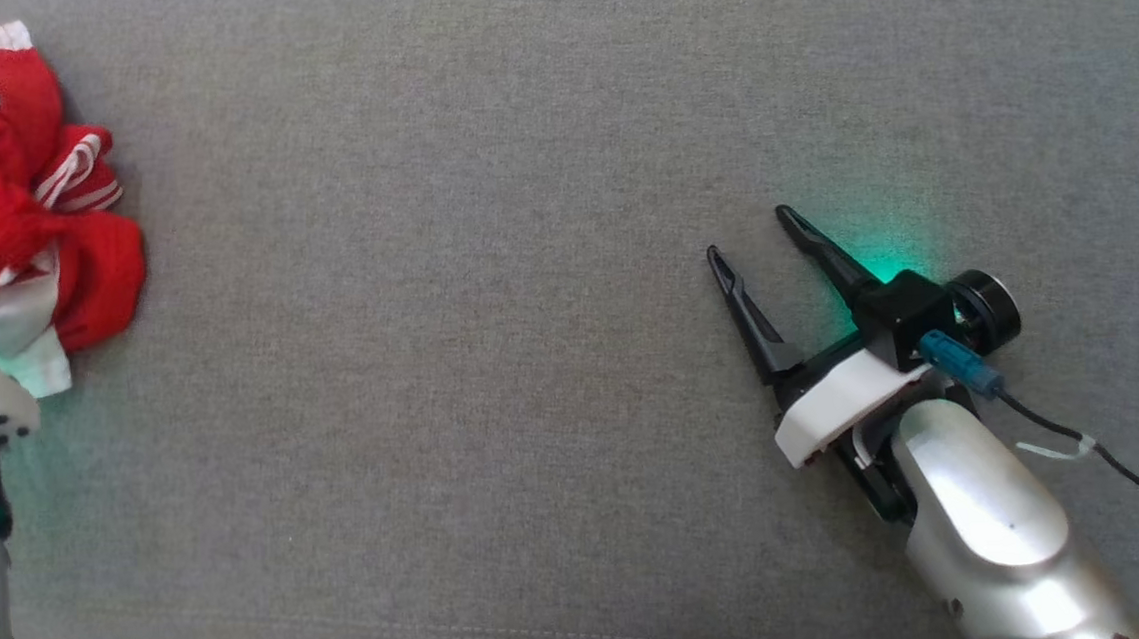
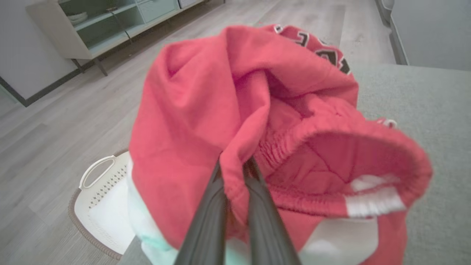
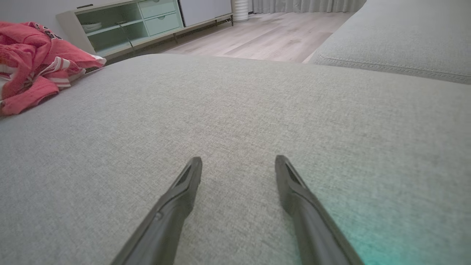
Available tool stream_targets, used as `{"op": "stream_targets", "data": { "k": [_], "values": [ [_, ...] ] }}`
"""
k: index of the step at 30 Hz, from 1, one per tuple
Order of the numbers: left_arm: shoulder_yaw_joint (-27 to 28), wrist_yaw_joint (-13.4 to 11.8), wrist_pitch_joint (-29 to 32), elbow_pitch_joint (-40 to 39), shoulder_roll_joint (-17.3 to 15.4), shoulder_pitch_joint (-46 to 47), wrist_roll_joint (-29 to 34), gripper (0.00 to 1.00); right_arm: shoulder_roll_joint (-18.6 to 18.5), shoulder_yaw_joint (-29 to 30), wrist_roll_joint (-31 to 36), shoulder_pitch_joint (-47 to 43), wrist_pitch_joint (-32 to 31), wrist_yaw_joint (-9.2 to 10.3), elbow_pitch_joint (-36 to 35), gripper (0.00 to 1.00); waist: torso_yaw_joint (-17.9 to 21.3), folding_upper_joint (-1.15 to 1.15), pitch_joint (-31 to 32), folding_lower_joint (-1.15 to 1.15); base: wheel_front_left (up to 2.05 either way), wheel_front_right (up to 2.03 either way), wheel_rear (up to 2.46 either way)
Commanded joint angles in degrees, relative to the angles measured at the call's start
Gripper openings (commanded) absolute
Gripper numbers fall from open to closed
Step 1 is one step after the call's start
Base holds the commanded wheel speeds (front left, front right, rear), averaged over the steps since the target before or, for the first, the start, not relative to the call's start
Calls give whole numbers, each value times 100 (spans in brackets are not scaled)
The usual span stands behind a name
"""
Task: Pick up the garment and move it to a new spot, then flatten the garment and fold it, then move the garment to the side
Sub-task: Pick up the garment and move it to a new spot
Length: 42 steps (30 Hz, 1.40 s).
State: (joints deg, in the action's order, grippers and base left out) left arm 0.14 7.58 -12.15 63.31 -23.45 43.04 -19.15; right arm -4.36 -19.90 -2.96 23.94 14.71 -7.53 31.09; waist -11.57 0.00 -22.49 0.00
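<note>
- The grey cushion (image 1: 493, 365) spreads beneath both my grippers.
- The red garment (image 1: 10, 198) lies crumpled at the cushion's edge, right at my left jaws and well apart from my right ones.
- A white basket (image 2: 103, 198) stands on the floor, left of my left jaws.
- My left gripper (image 2: 235, 163) is clamped on a garment fold.
- My right gripper (image 1: 749, 233) has its jaws apart, low over the cushion.

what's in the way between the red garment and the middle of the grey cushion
Nothing visible. The left claw is shut on a fold of the red garment, far left on the grey cushion, and from there to the open right claw nothing lies on it.
</note>
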Motion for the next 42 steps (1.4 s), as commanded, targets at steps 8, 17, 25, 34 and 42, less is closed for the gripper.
{"op": "stream_targets", "data": {
  "k": [8,17,25,34,42],
  "values": [
    [-123,-17,-281,-1323,-395,766,202,0,90,29,-207,-146,29,4,-7,100,141,0,571,0,0,0,0],
    [-1460,-10,-284,-3167,263,1112,-201,0,144,-194,-579,-283,29,4,-32,100,632,0,1126,0,0,0,0],
    [-2677,-10,-258,-3852,963,1166,-886,0,147,-472,-952,-305,29,4,-112,100,1272,0,1337,0,0,0,0],
    [-3071,-68,-283,-3132,1596,-289,-843,100,147,-479,-1067,-376,29,4,-122,100,1539,0,1416,0,0,0,0],
    [-2014,-391,-284,-3260,1580,-2006,-280,100,147,-277,-1127,-557,29,4,-84,100,1413,0,1684,0,0,0,0]
  ]
}}
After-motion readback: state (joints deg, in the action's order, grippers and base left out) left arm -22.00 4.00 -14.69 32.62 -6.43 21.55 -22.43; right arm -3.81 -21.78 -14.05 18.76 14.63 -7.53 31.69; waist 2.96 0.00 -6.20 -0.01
